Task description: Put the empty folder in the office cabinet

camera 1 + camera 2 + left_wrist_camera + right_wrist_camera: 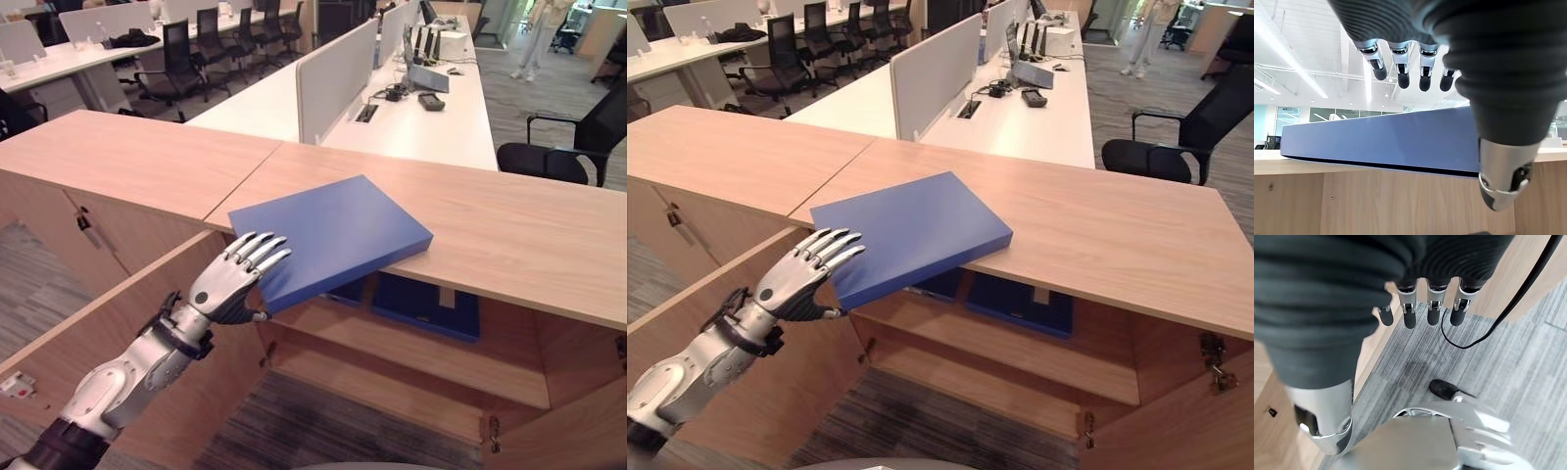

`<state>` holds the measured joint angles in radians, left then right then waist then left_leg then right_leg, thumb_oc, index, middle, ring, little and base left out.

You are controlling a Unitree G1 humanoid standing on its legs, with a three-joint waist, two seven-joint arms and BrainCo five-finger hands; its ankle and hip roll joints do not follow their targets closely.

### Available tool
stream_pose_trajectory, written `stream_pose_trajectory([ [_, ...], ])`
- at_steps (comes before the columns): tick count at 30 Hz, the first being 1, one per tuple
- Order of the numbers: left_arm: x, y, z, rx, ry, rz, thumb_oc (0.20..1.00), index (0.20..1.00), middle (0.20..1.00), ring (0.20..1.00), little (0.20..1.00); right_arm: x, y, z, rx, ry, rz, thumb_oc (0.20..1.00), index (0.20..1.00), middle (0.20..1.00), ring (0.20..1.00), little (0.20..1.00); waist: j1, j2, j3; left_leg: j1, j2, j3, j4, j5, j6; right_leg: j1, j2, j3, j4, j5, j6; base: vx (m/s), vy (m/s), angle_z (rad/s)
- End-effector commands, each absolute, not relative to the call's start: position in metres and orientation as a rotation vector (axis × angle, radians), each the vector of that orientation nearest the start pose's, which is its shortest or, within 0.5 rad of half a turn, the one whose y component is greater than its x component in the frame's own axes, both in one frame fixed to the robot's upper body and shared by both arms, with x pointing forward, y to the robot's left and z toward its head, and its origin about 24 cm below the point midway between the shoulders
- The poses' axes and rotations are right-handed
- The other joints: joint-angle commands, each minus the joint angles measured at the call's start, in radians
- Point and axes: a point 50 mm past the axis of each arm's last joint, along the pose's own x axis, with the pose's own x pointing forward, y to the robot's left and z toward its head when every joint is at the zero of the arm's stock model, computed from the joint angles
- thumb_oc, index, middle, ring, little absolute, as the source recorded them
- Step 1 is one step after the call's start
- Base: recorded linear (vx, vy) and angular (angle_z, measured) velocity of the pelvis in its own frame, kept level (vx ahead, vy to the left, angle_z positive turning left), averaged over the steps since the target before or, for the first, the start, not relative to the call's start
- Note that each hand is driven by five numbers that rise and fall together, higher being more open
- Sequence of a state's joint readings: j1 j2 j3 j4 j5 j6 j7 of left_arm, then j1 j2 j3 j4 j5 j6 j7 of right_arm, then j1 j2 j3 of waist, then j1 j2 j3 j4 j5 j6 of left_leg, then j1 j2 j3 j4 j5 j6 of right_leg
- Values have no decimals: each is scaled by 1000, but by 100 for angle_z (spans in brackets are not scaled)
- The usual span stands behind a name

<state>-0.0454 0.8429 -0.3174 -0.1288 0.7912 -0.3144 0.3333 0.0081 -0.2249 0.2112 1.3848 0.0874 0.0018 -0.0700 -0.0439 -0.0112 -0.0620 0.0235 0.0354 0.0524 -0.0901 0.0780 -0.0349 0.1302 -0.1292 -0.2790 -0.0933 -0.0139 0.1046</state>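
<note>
While reaching at centre frame, the left hand [227, 284], fingers spread, is moving to touch the overhanging blue folder [328, 235].

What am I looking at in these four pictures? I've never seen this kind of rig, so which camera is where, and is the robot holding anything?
This is a humanoid robot with two arms ending in silver-fingered hands. The two wide pictures come from a pair of cameras on its head, looking down at a wooden cabinet top in an office. The other two come from cameras on its wrists, looking along each hand.

On the cabinet top lies a blue folder, its near corner jutting over the edge above the open cabinet. Inside, on a shelf, other blue folders already lie. The cabinet door stands open.

The left hand reaches up to the folder's near corner with straight fingers over its top; it is not gripping it. The right hand hangs relaxed over the grey carpet, holding nothing.
</note>
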Motion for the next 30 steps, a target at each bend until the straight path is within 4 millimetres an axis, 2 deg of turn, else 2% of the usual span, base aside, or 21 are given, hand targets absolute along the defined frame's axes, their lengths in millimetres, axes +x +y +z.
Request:
stream_pose_trajectory([
  [1, 250, 189, 123, 1490, -755, -227, 1000, 1000, 1000, 1000, 1000, 60, -228, -170, -367, 1378, -50, 1000, 1000, 1000, 1000, 1000, -8, -39, -5, 27, -64, -3, 3, -147, 53, -8, 43, 74, 15, -25, -24, 10, 1, -11],
  [9, 260, 181, 119, 1518, -761, -247, 1000, 1000, 1000, 1000, 1000, 60, -227, -171, -371, 1381, -46, 1000, 1000, 1000, 1000, 1000, -18, -38, -10, 32, -63, 2, 3, -150, 54, -9, 45, 83, 15, -26, -25, 3, -1, -5],
  [20, 286, 178, 107, 1577, -700, -173, 1000, 1000, 1000, 1000, 1000, 65, -233, -169, -398, 1366, -42, 1000, 1000, 1000, 1000, 1000, -32, -43, -13, 35, -60, 13, 3, -152, 54, -10, 49, 96, 16, -26, -27, 1, -3, -1],
  [22, 291, 179, 108, 1588, -696, -133, 762, 762, 762, 762, 762, 65, -233, -168, -405, 1364, -36, 1000, 1000, 1000, 1000, 1000, -36, -46, -14, 37, -59, 16, 3, -153, 55, -11, 50, 99, 16, -26, -27, 0, 0, 0],
  [23, 292, 179, 110, 1590, -699, -114, 200, 200, 200, 200, 200, 65, -233, -168, -405, 1364, -35, 1000, 1000, 1000, 1000, 1000, -36, -47, -14, 37, -59, 17, 3, -154, 55, -11, 49, 100, 15, -26, -27, 0, 0, 0],
  [30, 296, 188, 115, 1619, -690, -36, 200, 200, 200, 200, 200, 64, -232, -169, -409, 1366, -26, 1000, 1000, 1000, 1000, 1000, -36, -49, -15, 40, -57, 21, 3, -157, 55, -10, 51, 106, 16, -25, -28, 1, -8, -7],
])
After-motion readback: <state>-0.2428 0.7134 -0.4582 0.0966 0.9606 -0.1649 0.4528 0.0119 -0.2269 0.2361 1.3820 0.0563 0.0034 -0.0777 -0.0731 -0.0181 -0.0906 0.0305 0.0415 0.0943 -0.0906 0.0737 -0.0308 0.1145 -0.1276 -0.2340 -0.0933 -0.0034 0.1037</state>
